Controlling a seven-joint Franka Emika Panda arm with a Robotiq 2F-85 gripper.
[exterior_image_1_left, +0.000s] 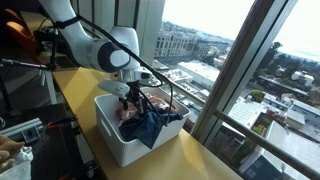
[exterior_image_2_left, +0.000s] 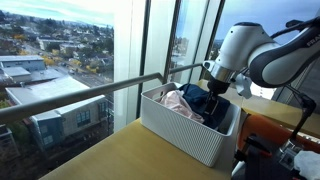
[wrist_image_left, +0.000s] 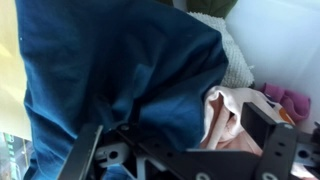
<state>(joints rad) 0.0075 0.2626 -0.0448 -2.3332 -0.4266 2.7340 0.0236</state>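
Windowside table (exterior_image_2_left: 110, 155) | white basket (exterior_image_2_left: 180, 125) — blue cloth (wrist_image_left: 110, 70) half-hides pink cloth (wrist_image_left: 225, 115) | claw (wrist_image_left: 180, 150) open

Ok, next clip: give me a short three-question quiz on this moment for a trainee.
1. True or false: the gripper is shut on the blue cloth.
2. What do the clothes lie in? A: a white basket. B: a cardboard box. C: an open drawer.
3. In the wrist view, what colour is the cloth lying right beside the blue one?

Key:
1. False. The jaws stand wide open above the cloth.
2. A.
3. Pink: the pink cloth.
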